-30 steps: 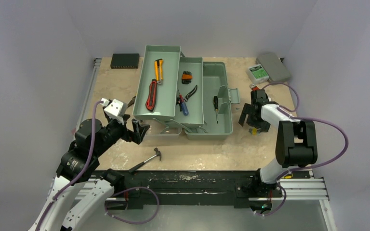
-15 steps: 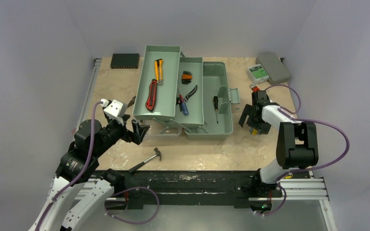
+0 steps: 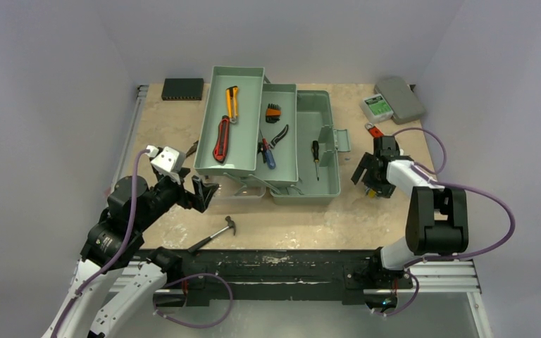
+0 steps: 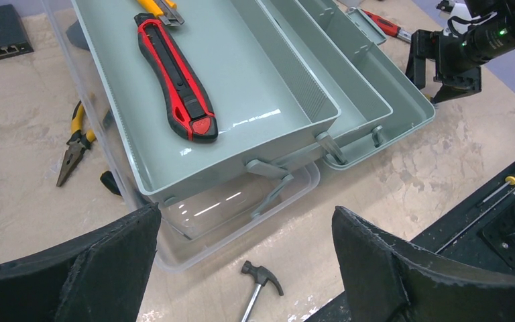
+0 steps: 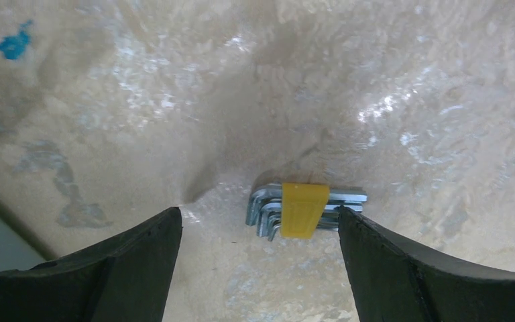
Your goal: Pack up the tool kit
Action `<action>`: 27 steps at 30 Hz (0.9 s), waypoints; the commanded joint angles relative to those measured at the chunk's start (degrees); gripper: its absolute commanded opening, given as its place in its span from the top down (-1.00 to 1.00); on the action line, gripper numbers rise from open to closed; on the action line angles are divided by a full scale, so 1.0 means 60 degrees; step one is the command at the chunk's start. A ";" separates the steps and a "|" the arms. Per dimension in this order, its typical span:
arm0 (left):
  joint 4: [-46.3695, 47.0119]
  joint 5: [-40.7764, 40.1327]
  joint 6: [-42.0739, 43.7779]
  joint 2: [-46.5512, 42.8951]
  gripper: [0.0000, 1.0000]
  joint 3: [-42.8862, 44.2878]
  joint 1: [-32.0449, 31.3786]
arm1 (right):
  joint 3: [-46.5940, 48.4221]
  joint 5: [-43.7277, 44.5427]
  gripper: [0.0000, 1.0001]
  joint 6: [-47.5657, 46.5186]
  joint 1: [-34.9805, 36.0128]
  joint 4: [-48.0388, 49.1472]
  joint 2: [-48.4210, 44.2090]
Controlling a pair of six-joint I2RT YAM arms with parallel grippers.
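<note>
**Desk:** What fills the frame?

**Photographer:** A marble-look table (image 3: 303,218) carrying the green toolbox (image 3: 327,113), which stands open with its trays folded out to the left. It has not shifted in the past second.

**Desk:** And the arms?

**Photographer:** The right arm has slid a little toward the table's right side and near edge. The right end effector (image 5: 258,225) hangs with its fingers apart, just right of the toolbox. The left end effector (image 4: 241,228) is also spread wide and holds nothing. It sits where it was, off the toolbox's near-left corner.

**Desk:** Tools?

**Photographer:** None has moved. The red knife (image 4: 178,80) lies in the upper tray and a screwdriver (image 3: 315,156) in the base. Pliers (image 4: 74,144) rest on the table left of the box, and a hammer (image 3: 215,232) lies in front of it. A set of hex keys (image 5: 302,209) in a yellow clip lies on the table between the right fingers, ungripped.
</note>
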 commanded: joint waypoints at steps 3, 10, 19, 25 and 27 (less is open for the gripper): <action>0.0225 -0.0048 0.0103 0.0025 -0.90 0.0083 -0.0032 | -0.0128 -0.1982 -0.65 0.0881 0.0398 0.1303 0.0039; 0.0227 -0.0048 0.0110 0.0038 -0.90 0.0083 -0.0034 | 0.0096 -0.2488 -0.65 0.1055 0.0418 0.1286 -0.0214; 0.0209 -0.0063 0.0104 0.0042 -0.90 0.0072 -0.0023 | 0.0793 -0.1065 -0.86 0.0385 0.0418 -0.0067 -0.0945; 0.0211 -0.0047 0.0103 0.0021 -0.90 0.0084 -0.0031 | 0.1016 0.0569 -0.98 -0.0038 0.0418 -0.0956 -0.1054; 0.0210 -0.0048 0.0103 0.0023 -0.90 0.0092 -0.0036 | 0.0917 0.0855 -0.98 -0.0133 0.0433 -0.0973 -0.1049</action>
